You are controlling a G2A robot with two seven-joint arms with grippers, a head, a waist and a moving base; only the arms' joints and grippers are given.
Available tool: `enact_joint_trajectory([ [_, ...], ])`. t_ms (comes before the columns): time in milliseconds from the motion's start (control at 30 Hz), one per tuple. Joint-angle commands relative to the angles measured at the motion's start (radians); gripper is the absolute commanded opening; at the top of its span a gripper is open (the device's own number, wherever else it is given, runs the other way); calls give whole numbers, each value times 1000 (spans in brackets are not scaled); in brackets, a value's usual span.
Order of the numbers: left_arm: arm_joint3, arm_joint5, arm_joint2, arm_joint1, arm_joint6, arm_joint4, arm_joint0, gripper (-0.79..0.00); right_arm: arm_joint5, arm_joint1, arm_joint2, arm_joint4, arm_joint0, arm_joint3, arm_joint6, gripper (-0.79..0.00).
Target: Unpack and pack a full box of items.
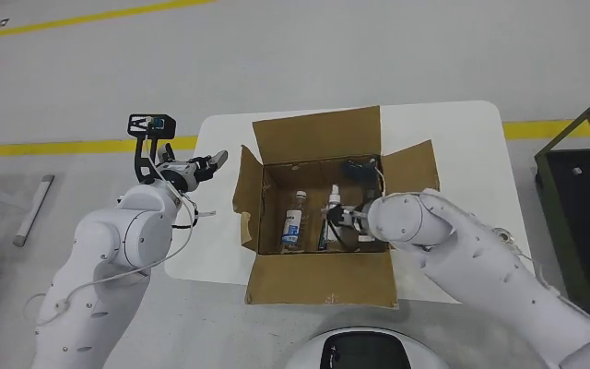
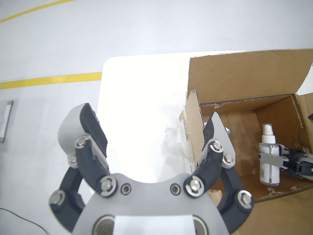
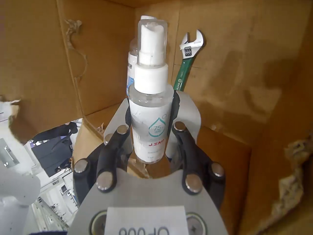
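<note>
My right gripper is clamped on a spray bottle inside the open cardboard box on the white worktop. A green-handled adjustable wrench and a second bottle are in there too. My left gripper hangs spread wide beside the box's left flap.

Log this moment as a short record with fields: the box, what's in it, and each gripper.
box: open cardboard box on the white table, flaps folded outward
contents: spray bottle, second clear bottle, green-handled wrench
right gripper: inside the box, shut on the spray bottle's body
left gripper: open, holding nothing, over the table outside the box
</note>
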Motion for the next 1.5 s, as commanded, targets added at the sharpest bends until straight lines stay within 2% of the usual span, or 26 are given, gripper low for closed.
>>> enact_joint_trajectory([
  [0, 0, 0, 0, 0, 0, 0, 0, 0, 21, -12, -30, -7, 18, 31, -16, -785],
  [267, 0, 0, 0, 0, 0, 0, 0, 0, 70, -67, -119, 20, 94, 156, -59, -785],
  [300, 0, 0, 0, 0, 0, 0, 0, 0, 77, -74, -130, 22, 103, 171, -63, -723],
  [333, 0, 0, 0, 0, 0, 0, 0, 0, 82, -81, -140, 25, 111, 185, -67, -570],
  [367, 0, 0, 0, 0, 0, 0, 0, 0, 84, -88, -153, 26, 120, 198, -69, -560],
  [433, 0, 0, 0, 0, 0, 0, 0, 0, 85, -102, -171, 32, 137, 224, -73, -591],
  [633, 0, 0, 0, 0, 0, 0, 0, 0, 77, -134, -205, 47, 173, 289, -69, -542],
  [733, 0, 0, 0, 0, 0, 0, 0, 0, 70, -143, -209, 50, 181, 309, -70, -493],
  [800, 0, 0, 0, 0, 0, 0, 0, 0, 64, -146, -208, 52, 184, 318, -67, -502],
  [1000, 0, 0, 0, 0, 0, 0, 0, 0, 50, -149, -194, 47, 183, 321, -58, -474],
  [1167, 0, 0, 0, 0, 0, 0, 0, 0, 44, -146, -182, 31, 175, 314, -47, -413],
  [1467, 0, 0, 0, 0, 0, 0, 0, 0, 26, -142, -150, 19, 170, 292, -22, -422],
])
